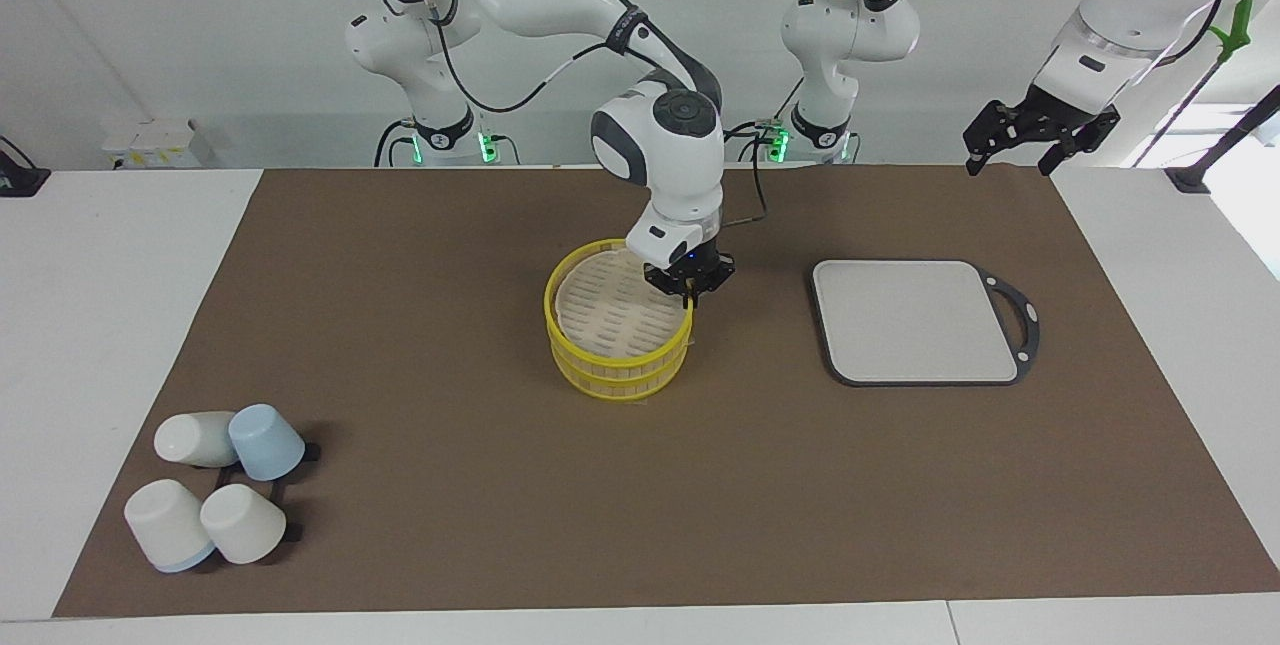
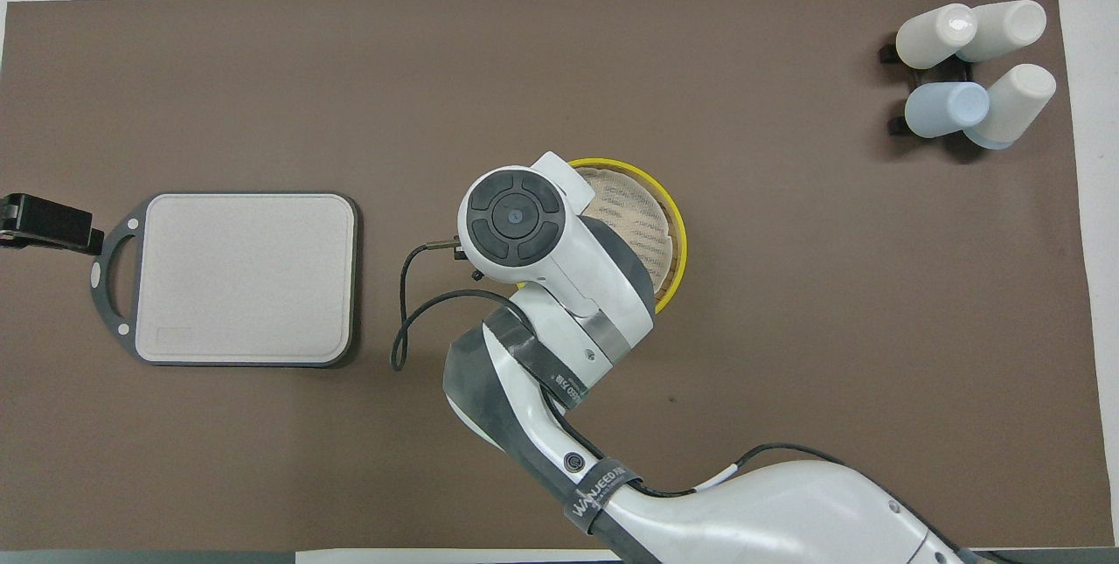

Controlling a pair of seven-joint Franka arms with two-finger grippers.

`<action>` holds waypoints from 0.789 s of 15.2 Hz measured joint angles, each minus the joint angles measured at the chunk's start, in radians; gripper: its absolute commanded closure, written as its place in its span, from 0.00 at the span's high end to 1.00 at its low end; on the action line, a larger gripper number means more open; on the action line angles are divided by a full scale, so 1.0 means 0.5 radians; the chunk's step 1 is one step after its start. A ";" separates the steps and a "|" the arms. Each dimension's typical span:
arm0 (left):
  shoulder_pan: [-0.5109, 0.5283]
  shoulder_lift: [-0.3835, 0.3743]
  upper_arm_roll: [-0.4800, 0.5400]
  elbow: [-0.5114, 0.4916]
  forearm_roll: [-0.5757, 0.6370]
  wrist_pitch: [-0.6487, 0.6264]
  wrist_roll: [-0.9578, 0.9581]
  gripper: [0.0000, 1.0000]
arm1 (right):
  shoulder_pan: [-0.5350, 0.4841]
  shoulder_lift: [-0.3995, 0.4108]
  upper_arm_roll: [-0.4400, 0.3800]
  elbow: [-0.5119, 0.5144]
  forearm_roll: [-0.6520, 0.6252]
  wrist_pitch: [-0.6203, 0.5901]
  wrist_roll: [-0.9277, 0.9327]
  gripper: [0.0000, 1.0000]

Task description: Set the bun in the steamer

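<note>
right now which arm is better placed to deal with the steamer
Right. The right gripper is shut on the rim of the steamer. The left gripper waits raised at its own table end, near the grey board. No bun shows.

Count of things on the table
One steamer (image 1: 617, 330); one grey board (image 1: 915, 321); four cups (image 1: 215, 485), three white, one blue; two grippers (image 1: 688, 297).
</note>
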State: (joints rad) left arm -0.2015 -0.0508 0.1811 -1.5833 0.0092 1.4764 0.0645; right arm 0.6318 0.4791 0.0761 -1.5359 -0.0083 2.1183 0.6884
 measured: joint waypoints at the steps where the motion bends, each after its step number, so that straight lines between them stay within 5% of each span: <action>1: 0.000 0.000 0.000 -0.001 -0.001 0.011 0.000 1.00 | 0.001 -0.002 -0.001 -0.005 0.000 0.001 0.000 0.09; 3: 0.000 0.000 0.000 -0.003 -0.001 0.022 0.000 1.00 | 0.002 -0.002 -0.002 -0.007 0.000 0.002 0.001 0.44; 4: 0.000 0.000 0.001 -0.003 -0.002 0.028 0.000 1.00 | 0.003 -0.002 -0.001 -0.014 0.004 0.001 0.008 0.79; 5: 0.001 0.000 0.001 -0.003 -0.002 0.033 0.000 1.00 | 0.004 -0.001 0.000 -0.026 0.005 0.001 0.020 1.00; 12: 0.002 -0.011 0.001 -0.067 -0.006 0.125 0.001 1.00 | -0.126 -0.116 -0.047 0.032 0.005 -0.046 0.011 1.00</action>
State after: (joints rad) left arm -0.2007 -0.0562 0.1819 -1.6169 0.0064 1.5387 0.0651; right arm 0.5687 0.4210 0.0527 -1.5202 -0.0060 2.0953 0.6937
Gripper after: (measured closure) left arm 0.000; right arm 0.044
